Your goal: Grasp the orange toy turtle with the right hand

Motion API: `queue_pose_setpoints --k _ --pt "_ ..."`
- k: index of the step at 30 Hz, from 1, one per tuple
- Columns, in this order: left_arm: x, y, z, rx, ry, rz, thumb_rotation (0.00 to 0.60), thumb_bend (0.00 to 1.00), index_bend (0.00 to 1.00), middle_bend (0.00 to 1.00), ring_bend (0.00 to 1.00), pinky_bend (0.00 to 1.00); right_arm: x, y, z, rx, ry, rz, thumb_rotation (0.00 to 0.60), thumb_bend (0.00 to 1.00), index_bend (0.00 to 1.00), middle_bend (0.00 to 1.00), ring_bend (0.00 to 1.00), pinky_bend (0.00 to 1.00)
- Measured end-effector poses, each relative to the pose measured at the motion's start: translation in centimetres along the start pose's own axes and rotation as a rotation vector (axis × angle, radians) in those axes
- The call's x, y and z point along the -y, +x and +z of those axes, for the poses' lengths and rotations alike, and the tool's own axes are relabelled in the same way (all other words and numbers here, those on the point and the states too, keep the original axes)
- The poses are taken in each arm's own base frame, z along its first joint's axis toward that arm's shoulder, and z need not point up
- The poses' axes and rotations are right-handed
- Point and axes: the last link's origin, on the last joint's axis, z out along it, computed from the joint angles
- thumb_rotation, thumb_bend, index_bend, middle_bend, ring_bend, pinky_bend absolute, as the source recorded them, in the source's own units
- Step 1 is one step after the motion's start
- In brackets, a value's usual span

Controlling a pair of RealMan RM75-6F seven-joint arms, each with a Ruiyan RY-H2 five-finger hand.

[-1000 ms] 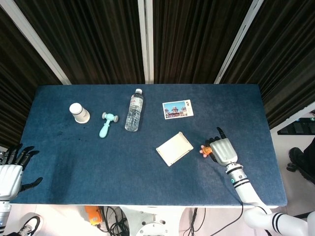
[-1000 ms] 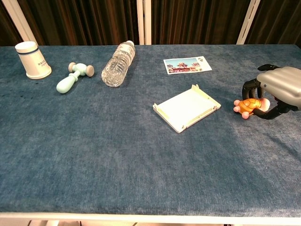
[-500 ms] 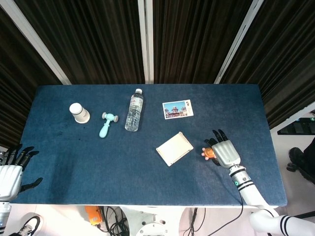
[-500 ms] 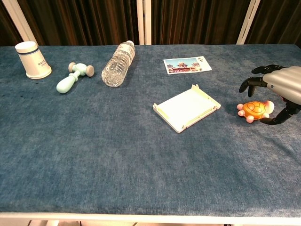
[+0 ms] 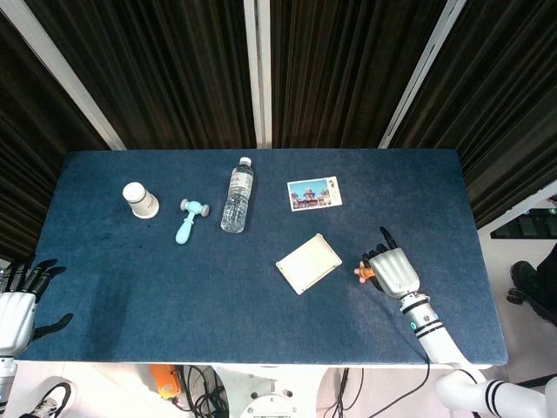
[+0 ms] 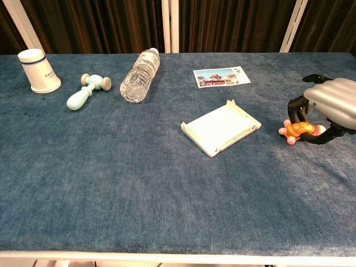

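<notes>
The right hand (image 6: 328, 108) was positioned over the small orange toy turtle (image 6: 297, 130) near the right side of the blue felt-covered table (image 6: 139, 178), its dark fingers (image 6: 295, 105) curled down around the shell and the thumb below it. The fingers appeared closed on the turtle, though in the chest view the toy seemed to be resting on the cloth. In my judgement the grasp was at the closing stage; the next move calls for firming the hold before any lift, since the rounded shell could slip out. Just beside the turtle, towards the table's middle, lay a cream rectangular tray (image 6: 221, 127), touching nothing. The left hand (image 5: 17, 305) hung at the table's near left corner, fingers spread, holding nothing.
</notes>
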Motion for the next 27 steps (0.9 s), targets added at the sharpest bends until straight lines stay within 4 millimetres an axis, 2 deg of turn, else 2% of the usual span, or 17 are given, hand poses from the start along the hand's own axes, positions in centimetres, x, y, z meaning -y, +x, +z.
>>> queue_pose_setpoints --k 3,5,6,8,10,12,21,27 --pt "0.0 0.0 0.1 0.000 0.000 0.001 0.600 0.11 0.24 0.16 0.00 0.05 -0.1 -0.1 -0.1 0.000 -0.009 0.007 0.600 0.44 1.00 0.97 0.45 0.00" --pt "-0.1 0.0 0.1 0.000 -0.002 0.001 0.600 0.11 0.24 0.16 0.00 0.05 -0.2 0.0 -0.2 -0.005 -0.018 0.022 0.600 0.37 0.92 0.89 0.40 0.00" --pt "-0.1 0.0 0.1 0.000 -0.002 0.001 0.600 0.11 0.24 0.16 0.00 0.05 -0.3 0.0 -0.2 -0.003 -0.019 0.028 0.600 0.32 0.83 0.80 0.35 0.00" --pt "-0.1 0.1 0.1 -0.001 -0.004 0.001 0.600 0.11 0.24 0.16 0.00 0.05 -0.5 0.3 -0.3 0.000 -0.019 0.039 0.600 0.23 0.56 0.56 0.21 0.00" --pt "-0.2 0.1 0.1 -0.001 -0.004 0.002 0.600 0.11 0.24 0.16 0.00 0.05 -0.7 0.7 -0.3 -0.012 -0.021 0.050 0.600 0.20 0.39 0.40 0.10 0.00" --pt "-0.2 0.1 0.1 0.000 -0.004 0.003 0.600 0.11 0.24 0.16 0.00 0.05 -0.8 1.1 -0.3 -0.026 -0.024 0.057 0.600 0.17 0.32 0.32 0.05 0.00" --pt "-0.4 0.1 0.2 0.001 -0.008 0.006 0.600 0.11 0.24 0.16 0.00 0.05 -1.2 1.5 -0.3 0.004 -0.031 0.047 0.600 0.17 0.29 0.33 0.04 0.00" --pt "-0.5 0.1 0.3 0.002 -0.009 0.008 0.600 0.11 0.24 0.16 0.00 0.05 -0.9 1.4 0.0 0.025 -0.023 0.042 0.600 0.17 0.32 0.40 0.04 0.00"
